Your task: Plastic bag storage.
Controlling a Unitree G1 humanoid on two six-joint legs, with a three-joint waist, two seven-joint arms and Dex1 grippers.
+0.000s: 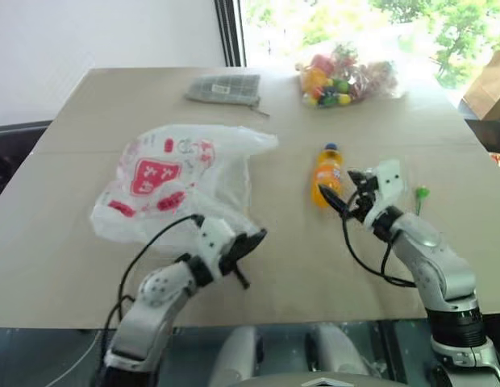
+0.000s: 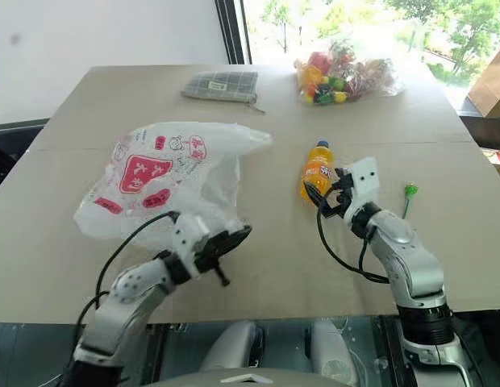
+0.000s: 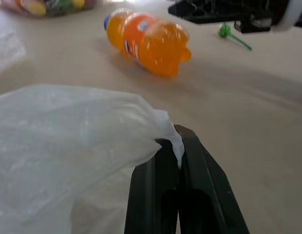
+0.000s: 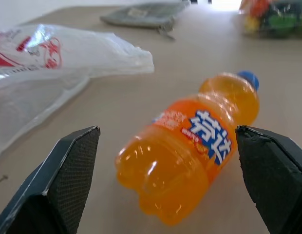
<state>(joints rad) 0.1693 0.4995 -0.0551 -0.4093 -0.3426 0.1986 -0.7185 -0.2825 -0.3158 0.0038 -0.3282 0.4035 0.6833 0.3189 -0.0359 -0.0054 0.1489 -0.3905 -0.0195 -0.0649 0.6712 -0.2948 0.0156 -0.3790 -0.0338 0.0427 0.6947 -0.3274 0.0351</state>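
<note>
The plastic bag (image 1: 169,181), thin, white and crinkly with red marks, lies crumpled on the left half of the tan table (image 1: 258,266). My left gripper (image 1: 250,239) is at the bag's near right corner. In the left wrist view the gripper (image 3: 178,141) is shut on a pinch of the bag's edge (image 3: 68,141). My right gripper (image 1: 340,203) is open at the near end of an orange soda bottle (image 1: 327,176) lying on its side. The right wrist view has the bottle (image 4: 190,146) just beyond the wide-apart fingers (image 4: 73,161).
A flat grey checked pouch (image 1: 226,87) lies at the table's far side. A clear bag of colourful toys (image 1: 347,81) lies at the far right. A small green item (image 1: 422,193) lies right of my right gripper. A brown paper bag (image 1: 488,89) stands beyond the table's right edge.
</note>
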